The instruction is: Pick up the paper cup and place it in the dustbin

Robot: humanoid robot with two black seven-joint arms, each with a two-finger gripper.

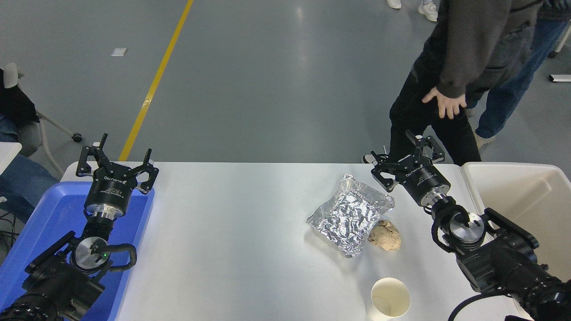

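Note:
The white paper cup (390, 298) stands upright near the table's front edge, cream inside showing. The cream-white dustbin (513, 169) stands at the table's right end. My right gripper (406, 156) is open and empty over the table's far edge, left of the dustbin and well behind the cup. My left gripper (117, 157) is open and empty, parked above the blue tray (44, 223) at the lower left.
A crumpled foil pack (350, 214) lies mid-table with a tan paper lump (386, 235) touching its right side, both between my right gripper and the cup. A person (450, 102) stands close behind the table's far right, hand hanging above my right gripper.

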